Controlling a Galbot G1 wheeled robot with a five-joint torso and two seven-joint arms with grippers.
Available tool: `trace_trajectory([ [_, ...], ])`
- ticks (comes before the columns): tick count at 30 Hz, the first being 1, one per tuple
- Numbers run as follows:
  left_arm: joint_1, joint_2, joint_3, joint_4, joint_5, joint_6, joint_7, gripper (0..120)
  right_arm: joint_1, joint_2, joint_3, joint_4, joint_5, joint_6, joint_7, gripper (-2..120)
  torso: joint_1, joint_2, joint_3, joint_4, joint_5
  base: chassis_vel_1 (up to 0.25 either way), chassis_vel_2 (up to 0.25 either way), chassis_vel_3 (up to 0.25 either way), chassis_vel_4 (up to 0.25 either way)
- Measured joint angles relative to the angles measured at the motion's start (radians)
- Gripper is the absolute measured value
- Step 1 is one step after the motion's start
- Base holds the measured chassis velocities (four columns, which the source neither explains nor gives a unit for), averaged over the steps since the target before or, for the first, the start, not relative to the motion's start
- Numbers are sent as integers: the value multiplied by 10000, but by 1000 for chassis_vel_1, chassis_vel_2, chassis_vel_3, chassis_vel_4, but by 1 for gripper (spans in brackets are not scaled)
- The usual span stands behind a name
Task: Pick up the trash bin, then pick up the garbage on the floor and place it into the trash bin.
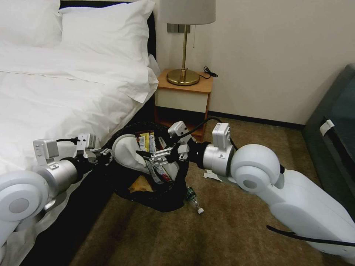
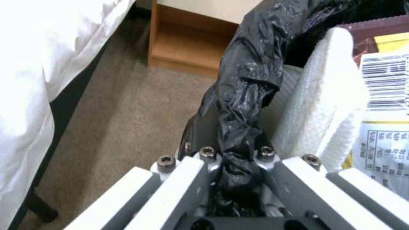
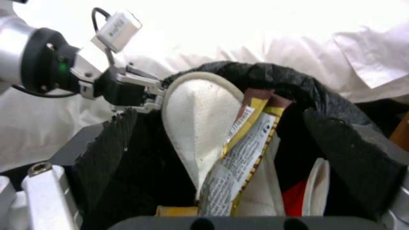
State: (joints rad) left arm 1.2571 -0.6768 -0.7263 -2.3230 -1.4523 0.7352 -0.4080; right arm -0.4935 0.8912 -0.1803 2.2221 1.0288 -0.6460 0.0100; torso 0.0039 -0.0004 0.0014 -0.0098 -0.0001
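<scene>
Head view: trash bin (image 1: 168, 201) held tilted off the floor at centre beside the bed (image 1: 55, 96), left gripper (image 1: 105, 153) pinching its rim at 9 o'clock, right gripper (image 1: 146, 155) reaching over the mouth, jaws wide; green bottle (image 1: 193, 197) and tissue (image 1: 211, 175) lying on carpet at 5 o'clock. Left wrist view: jaws clamping bunched black bag (image 2: 238, 105), slipper (image 2: 324, 105) beside. Right wrist view: slipper and snack wrapper (image 3: 238, 159) standing inside the bin.

A white-sheeted bed (image 1: 55, 92) was seen beside a wooden nightstand (image 1: 183, 94), on which a brass lamp (image 1: 183, 48) was stood, brown carpet (image 1: 148, 236) spread below.
</scene>
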Motion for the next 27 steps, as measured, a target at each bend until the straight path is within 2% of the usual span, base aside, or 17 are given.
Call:
trace_trajectory([
  [12,70,-120,-54,5,20,1,-45,1,86,-168,1093,255,376,151,179,100,1,-1,0,0,1,0,0,0,0],
  [18,-25,-110,-167,162,-6,2,-49,1,-111,-342,2179,231,1108,1359,449,100,0,0,0,0,1,0,0,0,0],
  [23,-78,-122,-193,260,-11,2,-44,1,-225,-507,2673,255,1447,1678,514,100,0,-1,0,-1,2,0,0,0,0],
  [27,-88,-187,-213,282,-11,2,-49,1,-302,-580,3067,191,1848,1970,1121,100,0,-1,0,0,1,0,0,0,0],
])
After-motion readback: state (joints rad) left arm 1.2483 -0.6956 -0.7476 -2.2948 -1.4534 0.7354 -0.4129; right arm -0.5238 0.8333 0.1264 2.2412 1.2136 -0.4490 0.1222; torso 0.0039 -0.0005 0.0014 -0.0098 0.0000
